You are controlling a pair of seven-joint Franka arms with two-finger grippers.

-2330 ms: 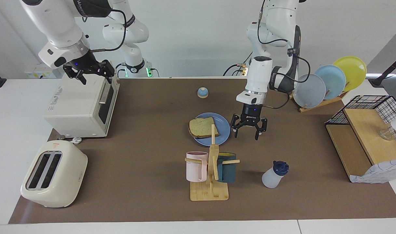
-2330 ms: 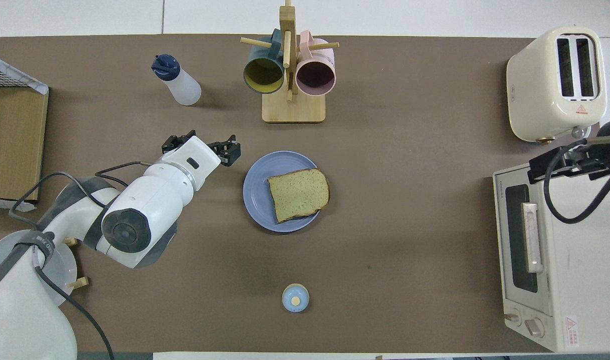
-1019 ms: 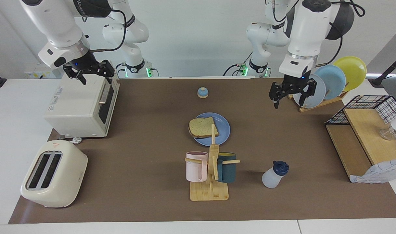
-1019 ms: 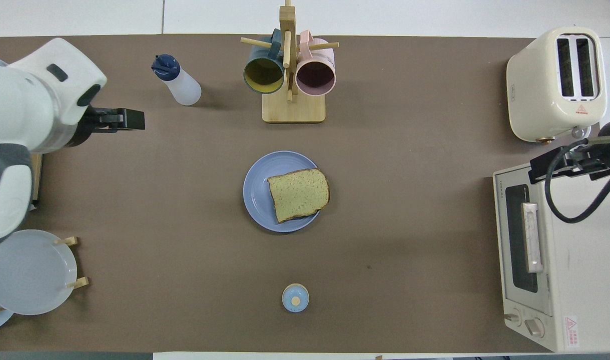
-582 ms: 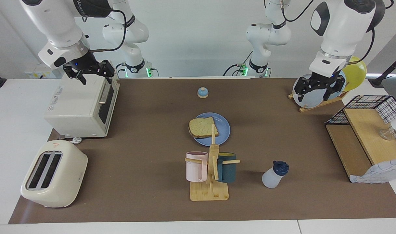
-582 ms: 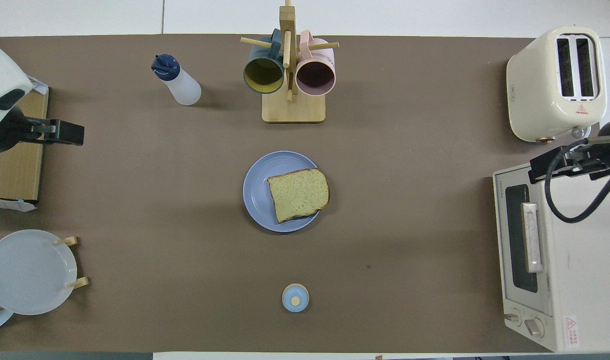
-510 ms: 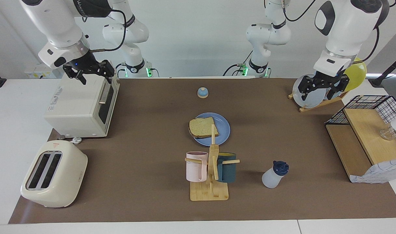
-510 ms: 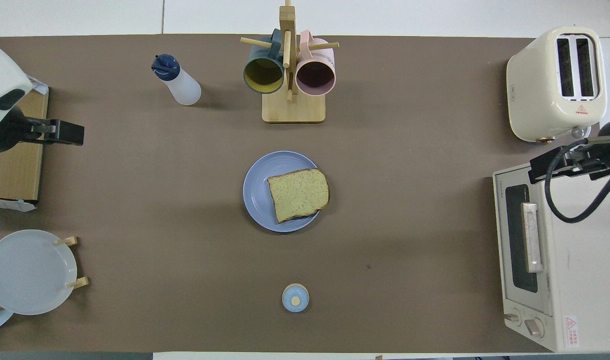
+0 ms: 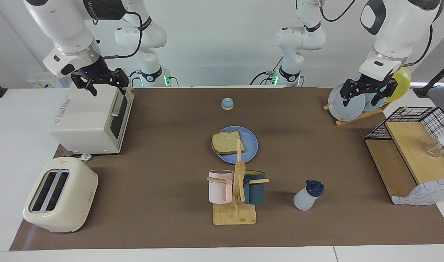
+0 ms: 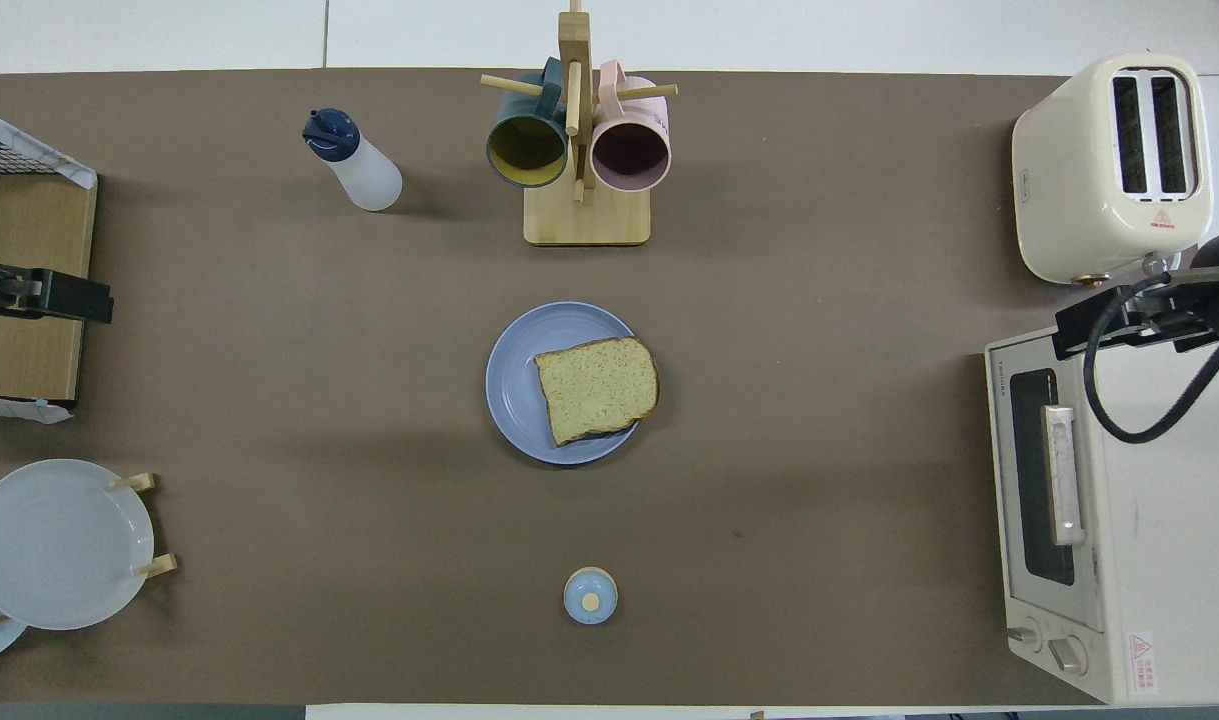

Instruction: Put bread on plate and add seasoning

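Left claw [image 10: 44, 295] cut by frame edge

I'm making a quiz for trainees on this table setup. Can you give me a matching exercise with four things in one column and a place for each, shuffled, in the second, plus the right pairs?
Things:
1. bread
2. seasoning bottle
3. pink mug
4. right pincer

Places:
A. hanging on the wooden mug rack
B. over the toaster oven
C. lying on the blue plate
D. standing on the mat, beside the mug rack toward the left arm's end of the table

Pairs: 1-C, 2-D, 3-A, 4-B
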